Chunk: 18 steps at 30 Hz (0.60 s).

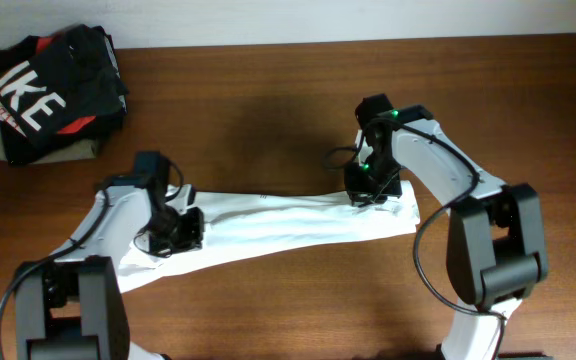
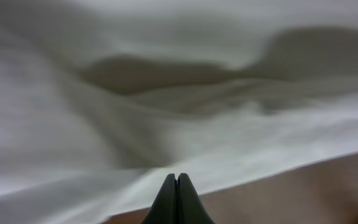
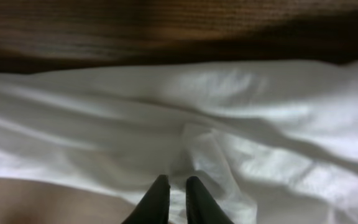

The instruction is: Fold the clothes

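- Table (image 1: 268, 320): dark brown wood with a fine grain running lengthwise. It fills nearly the whole overhead view.
- Beyond the table's far edge: pale strip (image 1: 368, 18), plain off-white. Wall or floor, cannot tell.
- The table's far edge sits slightly slanted in the view.
- Light: soft and even. The wood looks lighter toward the table's near edge, with a dim patch near its middle.
- Wrist views: mostly the white shirt, blurred, with table wood at the edges.

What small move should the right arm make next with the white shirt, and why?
Probably pinch the right gripper shut on the white shirt: its fingers stand slightly apart over a raised wrinkle, while the left gripper is shut at the other end.
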Available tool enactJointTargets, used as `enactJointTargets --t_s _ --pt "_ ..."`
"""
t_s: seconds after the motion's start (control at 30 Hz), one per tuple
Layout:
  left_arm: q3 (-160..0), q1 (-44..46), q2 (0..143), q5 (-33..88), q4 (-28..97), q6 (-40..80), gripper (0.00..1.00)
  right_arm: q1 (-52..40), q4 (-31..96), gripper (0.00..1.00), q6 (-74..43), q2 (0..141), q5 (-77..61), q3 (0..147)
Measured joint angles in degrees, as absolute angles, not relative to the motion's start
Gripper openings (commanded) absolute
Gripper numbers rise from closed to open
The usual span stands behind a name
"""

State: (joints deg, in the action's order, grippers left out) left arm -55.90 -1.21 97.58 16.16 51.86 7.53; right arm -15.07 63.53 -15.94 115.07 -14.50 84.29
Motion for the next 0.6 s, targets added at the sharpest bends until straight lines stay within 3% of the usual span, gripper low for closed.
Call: enactJointTargets --t_s 0.4,0.53,0.6 --pt "-53.6 -12.1 97.6 9.1 48.1 12.7 0.0 -11.2 63.8 0.17 -19.4 119.4 -2.8 83.1" --pt "-51.9 -12.2 97.5 8.2 46.0 14.5 0.0 -8.3 61.3 0.12 -19.4 118.3 -3.9 80.0" --pt "-51.8 -12.2 97.5 7.7 46.0 16.1 0.0 -6.5 59.1 0.04 -19.4 116.8 -5.7 77.7"
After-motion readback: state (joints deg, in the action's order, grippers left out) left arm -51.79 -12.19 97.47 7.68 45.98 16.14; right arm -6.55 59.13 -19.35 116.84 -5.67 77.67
